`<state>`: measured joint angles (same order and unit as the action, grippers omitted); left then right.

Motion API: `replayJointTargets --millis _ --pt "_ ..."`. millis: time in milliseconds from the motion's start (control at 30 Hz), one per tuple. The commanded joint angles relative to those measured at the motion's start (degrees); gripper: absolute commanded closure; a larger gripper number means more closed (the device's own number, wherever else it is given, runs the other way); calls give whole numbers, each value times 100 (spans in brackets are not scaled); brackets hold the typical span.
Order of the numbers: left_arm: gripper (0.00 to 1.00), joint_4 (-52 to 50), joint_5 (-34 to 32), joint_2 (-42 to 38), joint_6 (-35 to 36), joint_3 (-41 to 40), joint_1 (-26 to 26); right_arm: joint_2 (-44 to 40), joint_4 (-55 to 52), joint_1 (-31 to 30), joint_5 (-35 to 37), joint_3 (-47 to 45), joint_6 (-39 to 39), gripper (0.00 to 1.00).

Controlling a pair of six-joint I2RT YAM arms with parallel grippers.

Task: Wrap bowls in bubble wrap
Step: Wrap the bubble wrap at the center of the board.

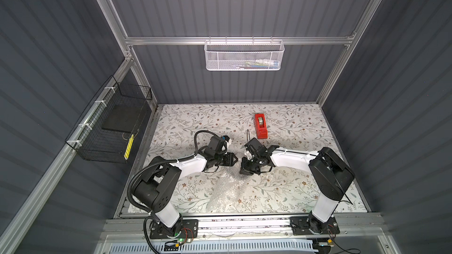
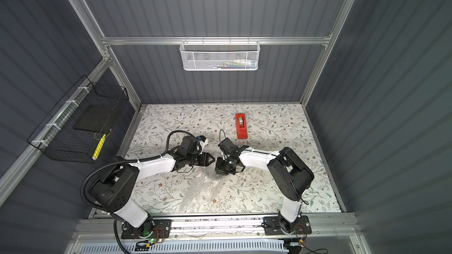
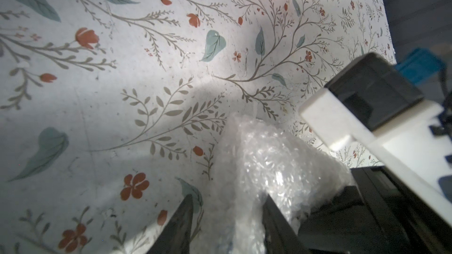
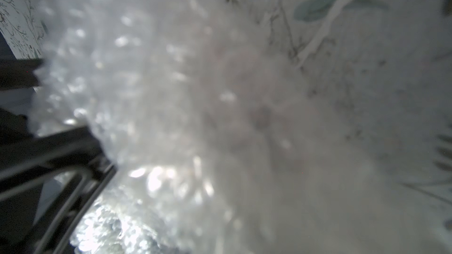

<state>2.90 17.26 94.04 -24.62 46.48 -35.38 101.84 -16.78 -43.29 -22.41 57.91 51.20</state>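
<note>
Floral tabletop (image 1: 305,128), tape dispenser (image 1: 260,126) behind; right jaws pinch bubble wrap (image 1: 227,191), left jaws apart

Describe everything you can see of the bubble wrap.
The bubble wrap is a clear, whitish plastic sheet of small air bubbles, shiny and crumpled. It lies bunched on the floral table, mid-width near the front edge, its far end raised into a peak. That raised end sits between the parted jaws of the left gripper, and the shut right gripper seems to pinch it. In the right wrist view it fills most of the frame, blurred.
</note>
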Motion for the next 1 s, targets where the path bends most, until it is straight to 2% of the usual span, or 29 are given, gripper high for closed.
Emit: replayJointTargets --millis 0,400,667,967 --pt "55 -553 -24 70 97 -218 -22 180 -283 -53 158 -105 27 100" --pt "64 -581 76 157 137 -368 -36 169 -178 -48 238 -131 58 99" --pt "83 -632 60 347 221 -316 -44 127 -130 -48 261 -157 73 96" --pt "91 -703 -1 371 243 -265 -48 62 -106 -39 261 -182 72 91"
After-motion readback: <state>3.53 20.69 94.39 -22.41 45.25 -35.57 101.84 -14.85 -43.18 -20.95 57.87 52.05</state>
